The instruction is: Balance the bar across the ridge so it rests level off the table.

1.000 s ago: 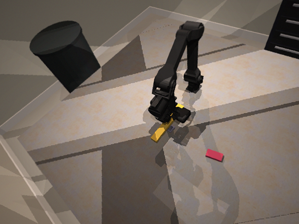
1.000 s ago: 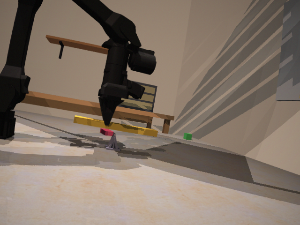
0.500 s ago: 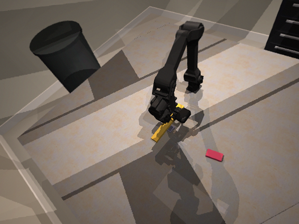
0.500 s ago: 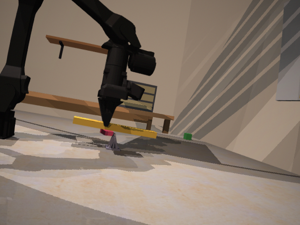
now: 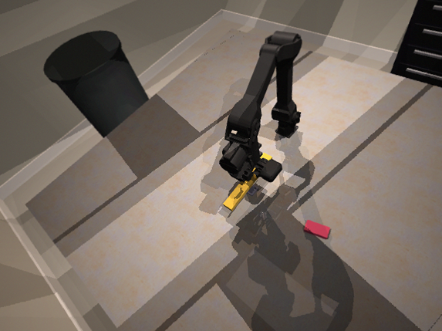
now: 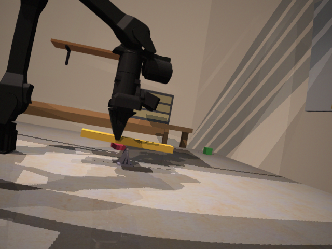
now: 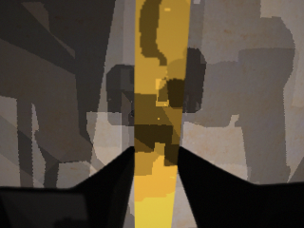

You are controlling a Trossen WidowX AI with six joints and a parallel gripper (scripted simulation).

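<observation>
- Nearest the exterior camera, the pale ridge [image 5: 252, 191] [image 6: 124, 158] stands on the table [image 5: 159, 233] [image 6: 241, 198], bearing nothing yet.
- The yellow bar [image 5: 234, 198] [image 6: 150, 144] [image 7: 159, 47] hangs just above it, a narrow gap seemingly showing between them. It is picked up and brought over the ridge, with its middle roughly above the peak. Lowering, resting it level and letting go are left, so I judge the task well past halfway.
- The gripper [image 5: 253, 174] [image 6: 117, 138] [image 7: 155, 151] pinches the bar by its long sides, jaws partly closed at its width, one finger against each side. The grip looks off to one side of the ridge.
- The bar slants in the exterior view, but that camera appears tilted, so I can't tell whether it is truly level. Released off-centre, it could tip onto the table.
- Beyond, a red block [image 5: 317, 229] [image 6: 118, 146] lies apart from the ridge.
- Farther back sit a green cube [image 6: 207, 150] and a wooden bench [image 6: 80, 112].
</observation>
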